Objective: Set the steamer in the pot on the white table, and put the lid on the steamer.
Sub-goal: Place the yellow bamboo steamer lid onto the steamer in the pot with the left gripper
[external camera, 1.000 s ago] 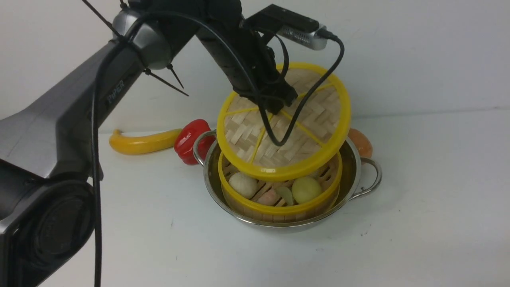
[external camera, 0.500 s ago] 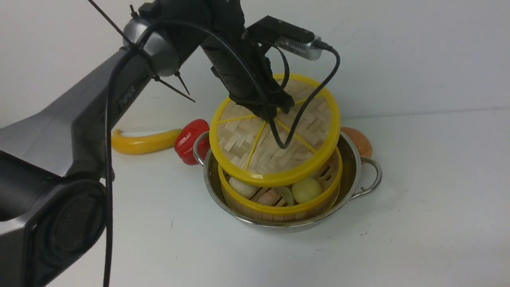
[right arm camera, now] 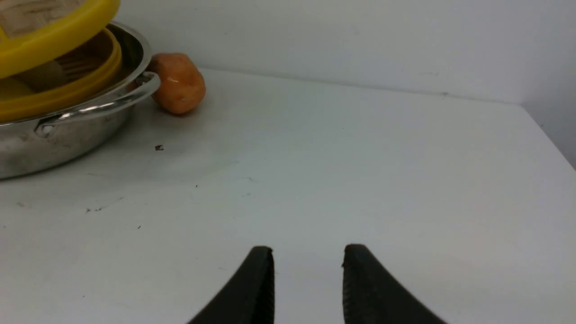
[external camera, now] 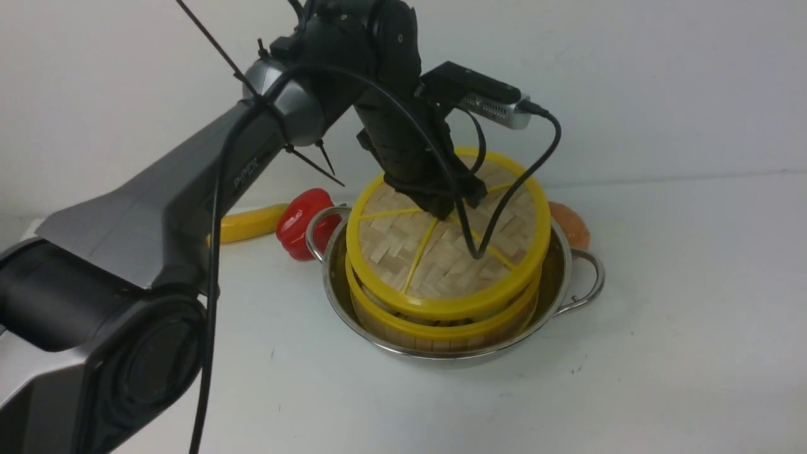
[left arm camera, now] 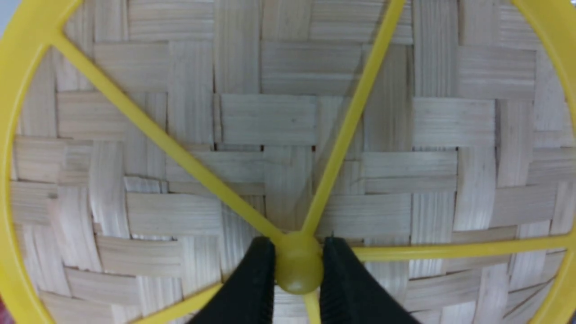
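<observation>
Lid (external camera: pixel 410 252) tilts over the steamer (external camera: pixel 441 329) in the pot (external camera: pixel 560 258), my left gripper (left arm camera: pixel 298 244) pinching its knob (left arm camera: pixel 299 274); right gripper (right arm camera: pixel 308 258) parted over open white table (right arm camera: pixel 360 157)

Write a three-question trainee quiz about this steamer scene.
1. True or false: the left claw is shut on the knob of the lid.
2. Choose one. The right claw holds: A the lid; B the steamer; C nothing.
3. Fill in: the steamer sits inside the ____.

Key: 1 true; 2 C; 3 pot.
</observation>
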`<state>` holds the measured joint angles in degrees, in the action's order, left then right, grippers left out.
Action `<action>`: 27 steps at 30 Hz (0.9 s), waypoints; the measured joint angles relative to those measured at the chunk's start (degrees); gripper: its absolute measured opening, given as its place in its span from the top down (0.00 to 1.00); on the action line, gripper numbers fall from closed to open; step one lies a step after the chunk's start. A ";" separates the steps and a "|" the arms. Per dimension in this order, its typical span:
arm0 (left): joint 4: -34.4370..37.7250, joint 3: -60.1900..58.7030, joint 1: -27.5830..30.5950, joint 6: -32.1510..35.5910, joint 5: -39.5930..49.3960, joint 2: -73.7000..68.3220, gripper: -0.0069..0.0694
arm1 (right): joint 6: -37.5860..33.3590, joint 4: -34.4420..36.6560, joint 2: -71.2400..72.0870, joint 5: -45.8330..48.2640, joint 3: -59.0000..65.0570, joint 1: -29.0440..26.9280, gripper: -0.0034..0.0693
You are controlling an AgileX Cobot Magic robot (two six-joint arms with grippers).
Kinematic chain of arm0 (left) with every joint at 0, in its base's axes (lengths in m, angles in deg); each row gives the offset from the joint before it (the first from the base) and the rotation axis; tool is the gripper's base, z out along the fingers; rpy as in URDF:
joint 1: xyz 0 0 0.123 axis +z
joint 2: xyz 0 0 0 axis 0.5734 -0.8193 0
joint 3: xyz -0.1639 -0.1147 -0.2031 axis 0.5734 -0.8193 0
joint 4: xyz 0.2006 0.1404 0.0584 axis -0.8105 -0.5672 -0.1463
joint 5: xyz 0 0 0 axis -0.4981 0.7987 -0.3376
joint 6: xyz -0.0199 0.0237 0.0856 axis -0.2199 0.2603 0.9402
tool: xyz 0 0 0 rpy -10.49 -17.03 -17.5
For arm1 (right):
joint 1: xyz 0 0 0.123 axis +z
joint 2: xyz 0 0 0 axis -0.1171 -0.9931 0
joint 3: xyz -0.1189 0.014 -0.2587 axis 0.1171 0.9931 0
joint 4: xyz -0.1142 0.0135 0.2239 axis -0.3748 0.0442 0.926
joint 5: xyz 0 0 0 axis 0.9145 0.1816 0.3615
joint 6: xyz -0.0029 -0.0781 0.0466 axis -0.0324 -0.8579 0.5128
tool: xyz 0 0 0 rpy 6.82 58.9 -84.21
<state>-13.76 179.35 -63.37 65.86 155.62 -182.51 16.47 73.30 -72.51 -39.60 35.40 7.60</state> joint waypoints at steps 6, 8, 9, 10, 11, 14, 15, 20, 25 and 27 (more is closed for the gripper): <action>-0.46 0.00 -1.02 -1.80 0.01 1.70 0.75 | 0.00 0.00 0.00 0.00 0.00 0.00 0.67; -0.46 0.00 -1.03 -2.23 0.01 2.16 0.75 | 0.00 0.00 0.00 0.00 0.00 0.00 0.67; -0.52 0.00 -1.03 -2.56 0.01 2.29 0.75 | 0.00 0.00 0.00 0.00 0.00 0.00 0.67; -0.52 0.00 -1.03 -2.54 0.01 2.35 0.75 | 0.00 0.00 0.00 0.00 0.00 0.00 0.67; -0.56 0.00 -1.03 -2.79 0.01 2.34 0.75 | 0.00 0.00 0.00 0.00 0.00 0.00 0.67; -0.69 -0.14 -1.03 -2.97 0.01 2.34 0.75 | 0.00 0.00 0.00 0.00 0.00 0.00 0.67; -0.69 -0.45 -1.03 -2.99 -0.05 2.36 0.75 | 0.00 0.00 0.00 0.00 0.00 0.00 0.67; -2.03 -2.04 -1.08 -3.22 0.06 2.41 0.75 | 0.00 0.00 0.00 0.00 0.00 0.00 0.67; -3.07 -2.14 -1.08 -3.62 0.06 3.31 0.75 | 0.00 0.00 0.00 0.00 0.00 0.00 0.67; -3.20 -2.14 -1.08 -4.06 0.06 4.30 0.75 | 0.00 0.00 0.00 0.00 0.00 0.00 0.67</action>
<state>-16.95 177.20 -64.46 61.79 155.68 -178.21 16.47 73.30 -72.51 -39.60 35.40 7.60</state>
